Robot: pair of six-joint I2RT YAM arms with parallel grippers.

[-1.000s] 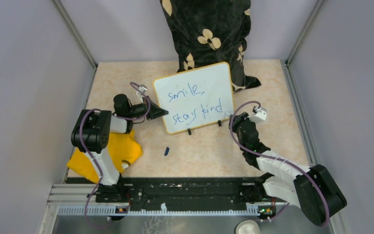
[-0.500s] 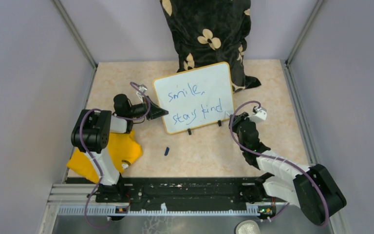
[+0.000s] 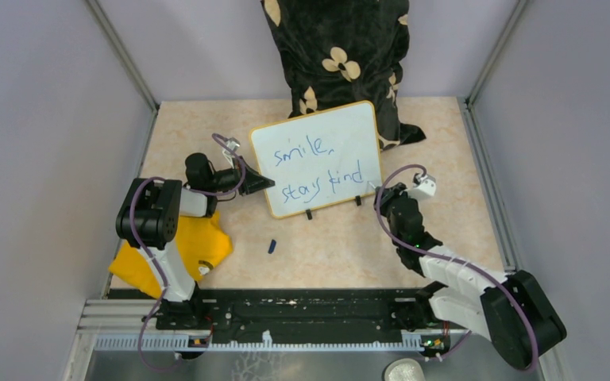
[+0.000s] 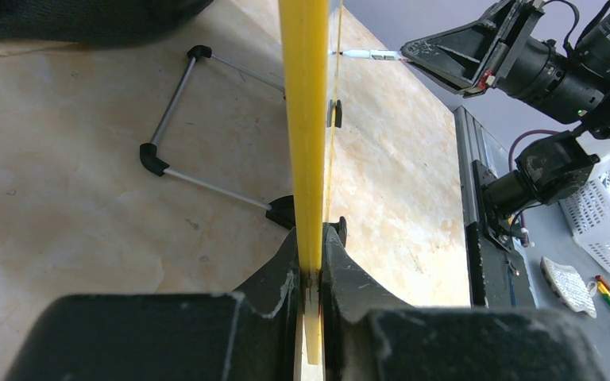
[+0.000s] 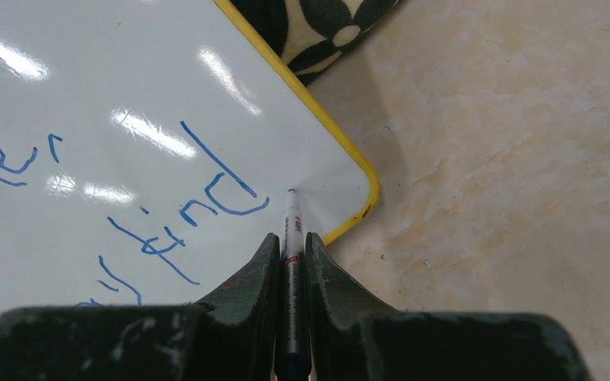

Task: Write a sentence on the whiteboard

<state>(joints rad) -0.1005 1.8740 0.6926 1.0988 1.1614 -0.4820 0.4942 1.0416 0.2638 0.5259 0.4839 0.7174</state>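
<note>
The whiteboard (image 3: 318, 155) stands tilted at mid-table, white with a yellow rim, and leans back on its feet. The sentence (image 3: 311, 168) "smile, stay kind" runs across it in blue, in two lines. My left gripper (image 3: 264, 184) is shut on the whiteboard's left edge, and the yellow rim (image 4: 303, 119) rises between its fingers (image 4: 286, 270). My right gripper (image 5: 290, 246) is shut on a white marker (image 5: 291, 230). The marker's tip touches the whiteboard (image 5: 127, 95) near its lower right corner, just after the word "kind" (image 5: 206, 198).
A yellow cloth (image 3: 176, 250) lies under the left arm. A small blue marker cap (image 3: 272, 247) lies on the table in front of the board. Black flowered fabric (image 3: 337, 55) hangs behind the board. The board's wire stand (image 4: 183, 119) rests on the table behind it.
Both grippers and the board stay where they were. Only the right arm's elbow has shifted slightly.
</note>
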